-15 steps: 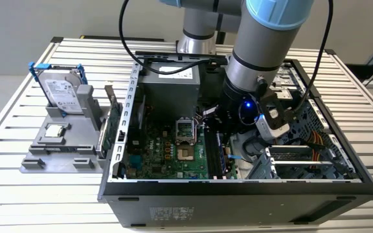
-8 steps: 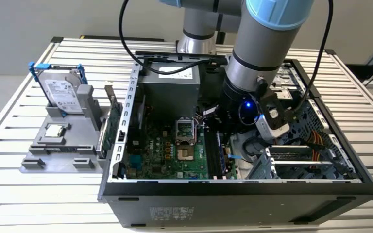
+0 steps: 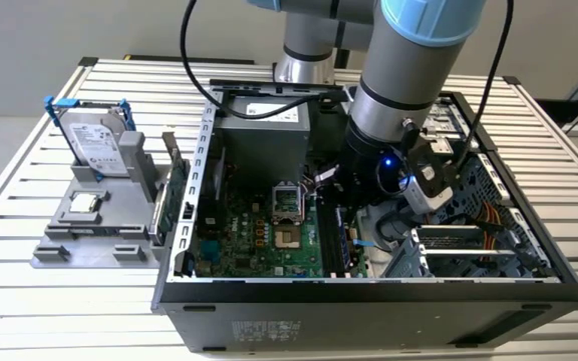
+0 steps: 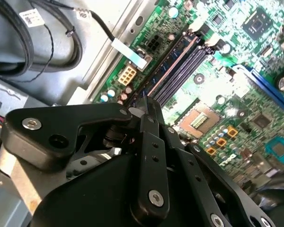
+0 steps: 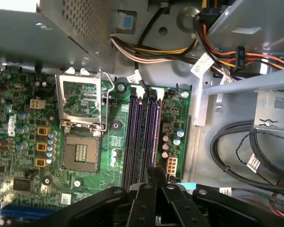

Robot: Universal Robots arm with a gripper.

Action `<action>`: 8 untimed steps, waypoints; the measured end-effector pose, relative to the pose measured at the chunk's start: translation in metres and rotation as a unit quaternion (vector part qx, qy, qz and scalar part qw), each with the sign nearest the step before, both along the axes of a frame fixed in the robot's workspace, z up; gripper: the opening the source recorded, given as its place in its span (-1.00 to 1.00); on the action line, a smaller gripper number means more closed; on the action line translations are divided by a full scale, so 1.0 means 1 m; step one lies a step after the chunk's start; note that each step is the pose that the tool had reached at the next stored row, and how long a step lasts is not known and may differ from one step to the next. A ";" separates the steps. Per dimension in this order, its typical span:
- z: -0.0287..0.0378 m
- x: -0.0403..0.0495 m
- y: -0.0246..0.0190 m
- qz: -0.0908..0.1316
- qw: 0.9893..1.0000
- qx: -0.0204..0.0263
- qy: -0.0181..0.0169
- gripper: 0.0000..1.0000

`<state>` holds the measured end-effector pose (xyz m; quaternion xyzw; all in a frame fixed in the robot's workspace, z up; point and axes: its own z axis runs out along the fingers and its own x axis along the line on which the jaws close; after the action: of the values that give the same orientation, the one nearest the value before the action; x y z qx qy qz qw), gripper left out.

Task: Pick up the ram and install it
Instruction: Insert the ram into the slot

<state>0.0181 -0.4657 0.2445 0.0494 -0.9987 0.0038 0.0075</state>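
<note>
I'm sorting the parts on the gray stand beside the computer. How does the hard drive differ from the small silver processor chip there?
The hard drive stands upright on edge; the processor chip lies flat. The hard drive is far larger and oblong, the processor chip small and square. Both are silvery and sit on the gray stand, outside the computer case.
</note>
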 end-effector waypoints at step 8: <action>-0.0001 0.0000 0.0010 0.057 0.998 0.000 0.000 -1.00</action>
<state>0.0181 -0.4647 0.2444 0.1066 -0.9943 0.0042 0.0072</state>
